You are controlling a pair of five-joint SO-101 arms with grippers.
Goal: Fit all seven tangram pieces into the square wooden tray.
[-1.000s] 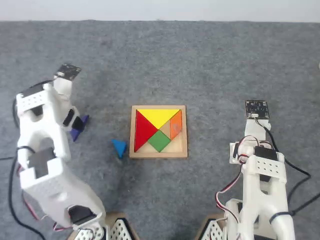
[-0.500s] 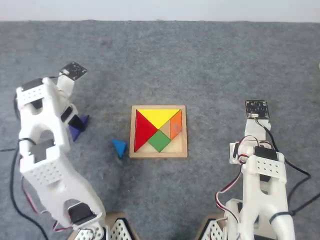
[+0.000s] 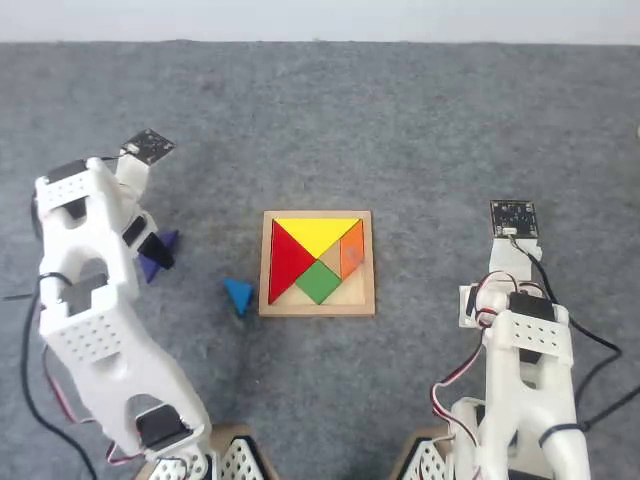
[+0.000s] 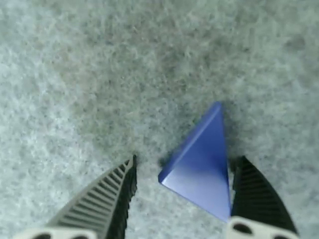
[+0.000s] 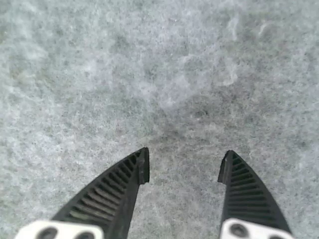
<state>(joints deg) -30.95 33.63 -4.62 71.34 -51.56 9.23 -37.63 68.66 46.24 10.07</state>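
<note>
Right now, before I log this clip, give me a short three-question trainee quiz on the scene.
1. True or false: the right gripper holds a piece.
2. Which piece sits inside the open left gripper? A red triangle; B dark blue triangle; C green square.
3. How many pieces lie on the mat outside the tray?
Key: 1 false; 2 B; 3 two, with the light blue triangle.
</note>
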